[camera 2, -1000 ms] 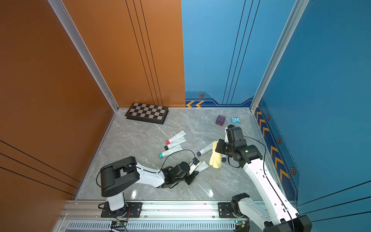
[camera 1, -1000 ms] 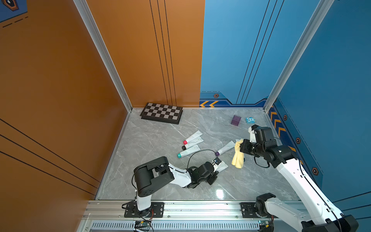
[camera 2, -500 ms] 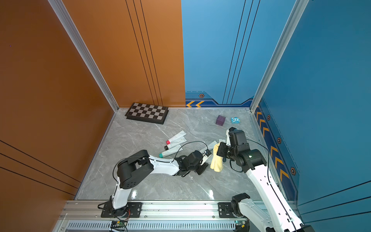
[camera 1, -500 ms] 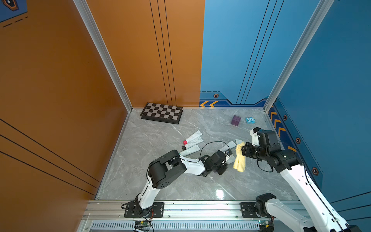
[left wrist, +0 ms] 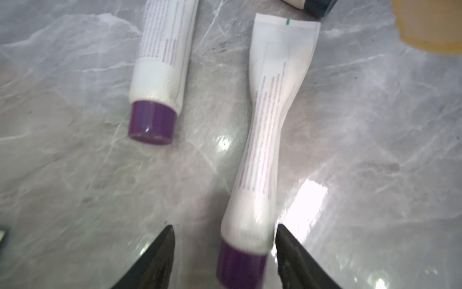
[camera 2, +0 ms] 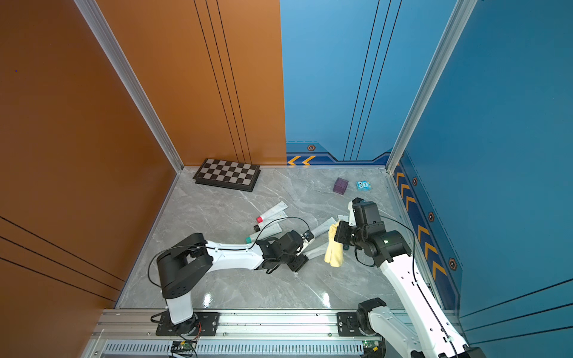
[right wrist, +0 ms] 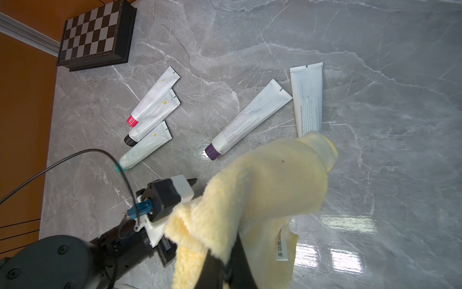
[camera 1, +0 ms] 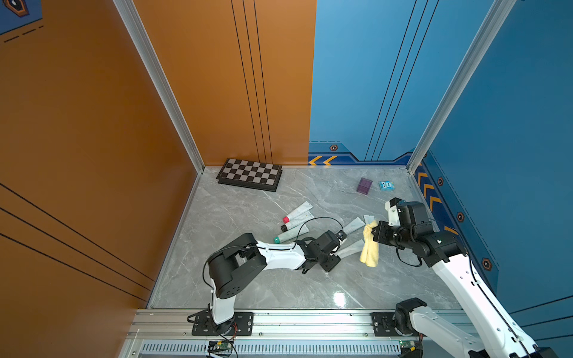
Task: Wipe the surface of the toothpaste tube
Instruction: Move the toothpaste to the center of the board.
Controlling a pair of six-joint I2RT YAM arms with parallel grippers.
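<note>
At far left we see a folded chess case (camera 1: pixel 250 175), shut, on the tabletop (camera 1: pixel 248 279). Next lie three capped toothpaste tubes (right wrist: pixel 155 115), with pink, black and teal caps. Our left hand (left wrist: pixel 225 226) stands open, jaws either side of the purple-capped toothpaste tube (left wrist: pixel 265 125), which lies flat. A second purple-capped tube (left wrist: pixel 162 62) lies beside it. Our right hand (camera 1: pixel 375 232) grips a yellow cloth (camera 1: pixel 369 251) nearby. At the back sits a purple box (camera 1: pixel 364 186); we cannot see what is in it.

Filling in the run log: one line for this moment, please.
left gripper: open, astride tube near cap | right gripper: shut on cloth | tube: flat on table
</note>
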